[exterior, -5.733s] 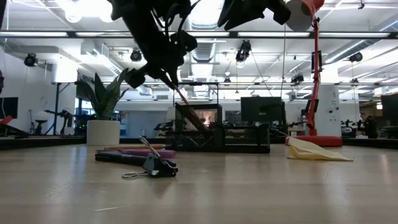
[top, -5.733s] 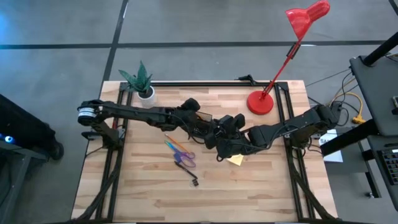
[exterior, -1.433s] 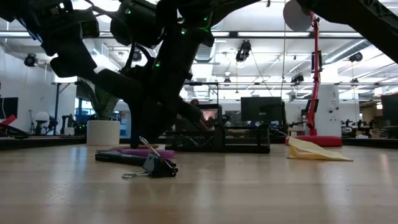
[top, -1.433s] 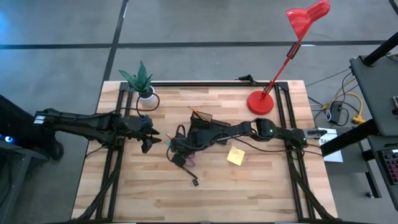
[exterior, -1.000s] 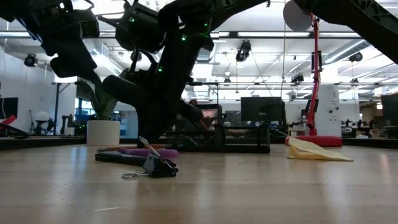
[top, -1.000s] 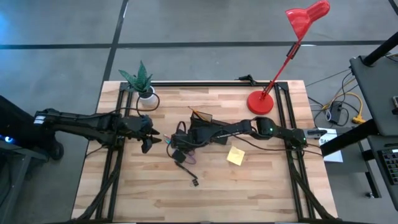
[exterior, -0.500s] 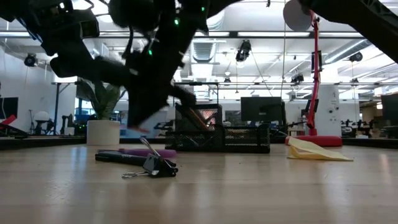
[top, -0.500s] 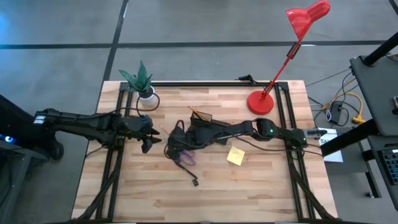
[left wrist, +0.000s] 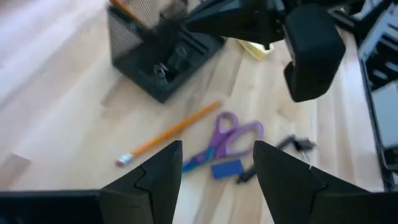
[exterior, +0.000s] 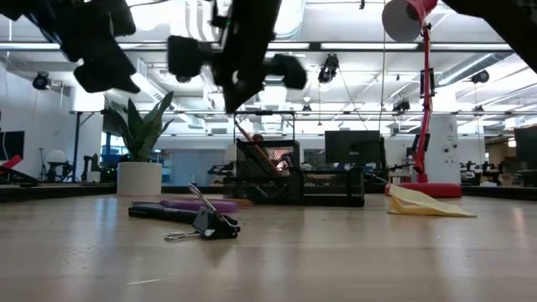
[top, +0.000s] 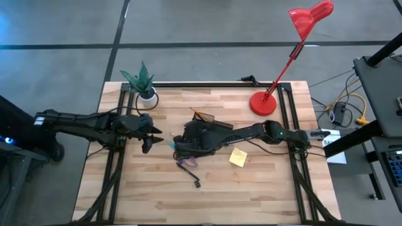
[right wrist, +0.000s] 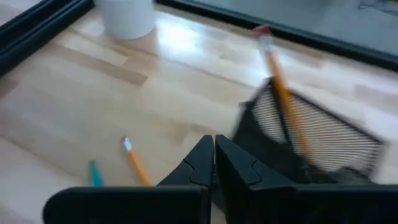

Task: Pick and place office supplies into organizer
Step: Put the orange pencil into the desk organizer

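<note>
Right gripper (right wrist: 213, 163) has lifted off the scissors (left wrist: 225, 138), jaws clenched empty; organizer (right wrist: 311, 140) just ahead. Left gripper (left wrist: 217, 168) parked, jaws apart, above the pencil (left wrist: 168, 133).

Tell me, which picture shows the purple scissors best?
The left wrist view: the purple scissors lie whole on the table beside an orange pencil. The high view shows a purple speck, the low view a flat strip, the right wrist view only their teal tip.

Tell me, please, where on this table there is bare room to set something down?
The near strip of the table, below the black clip, is bare, as is the far-right patch beside the sticky-note pad. It is crowded mid-table: organizer, right gripper, scissors.
</note>
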